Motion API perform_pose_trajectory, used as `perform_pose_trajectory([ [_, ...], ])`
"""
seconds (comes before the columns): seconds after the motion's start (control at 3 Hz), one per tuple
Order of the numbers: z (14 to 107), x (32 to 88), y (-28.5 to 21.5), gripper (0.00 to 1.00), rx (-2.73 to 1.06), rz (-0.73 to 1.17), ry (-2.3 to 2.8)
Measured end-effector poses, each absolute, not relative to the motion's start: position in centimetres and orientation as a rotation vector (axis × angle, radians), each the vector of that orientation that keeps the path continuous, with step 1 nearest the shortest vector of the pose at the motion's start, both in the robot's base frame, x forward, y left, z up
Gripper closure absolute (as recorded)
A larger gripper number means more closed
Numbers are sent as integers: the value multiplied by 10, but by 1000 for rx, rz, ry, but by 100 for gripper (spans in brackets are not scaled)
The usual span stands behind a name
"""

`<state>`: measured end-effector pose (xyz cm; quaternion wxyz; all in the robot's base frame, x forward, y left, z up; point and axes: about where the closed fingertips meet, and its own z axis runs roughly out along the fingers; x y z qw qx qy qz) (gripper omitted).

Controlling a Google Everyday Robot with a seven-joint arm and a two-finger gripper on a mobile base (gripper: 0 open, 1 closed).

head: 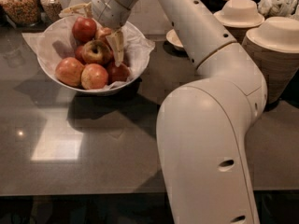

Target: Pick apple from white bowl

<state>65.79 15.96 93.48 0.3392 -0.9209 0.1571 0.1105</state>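
The white bowl (pixel 46 62), lined with crinkled white paper, stands at the left of the dark table and holds several apples. The paler yellow-green apple (pixel 95 52) lies in the middle of the pile, stem side up, among deeper red apples (pixel 84 28). My gripper (pixel 99 31) reaches down into the bowl from the upper right and is open. One beige finger (pixel 117 46) points down just right of the pale apple. The other finger (pixel 74 8) is at the bowl's far rim. It holds nothing.
My arm's big white body (pixel 210 139) fills the right foreground. Stacked beige disposable bowls (pixel 278 45) stand at the right, with more bowls (pixel 239 9) behind. Glass jars (pixel 21 3) stand at the back left. A small dish (pixel 175 38) sits behind the arm.
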Motion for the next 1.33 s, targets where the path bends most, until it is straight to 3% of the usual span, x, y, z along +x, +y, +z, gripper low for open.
perform_pose_trajectory([
  [0.33, 935, 658, 160, 0, -2398, 288, 409],
  [1.33, 935, 658, 160, 66, -2398, 288, 409],
])
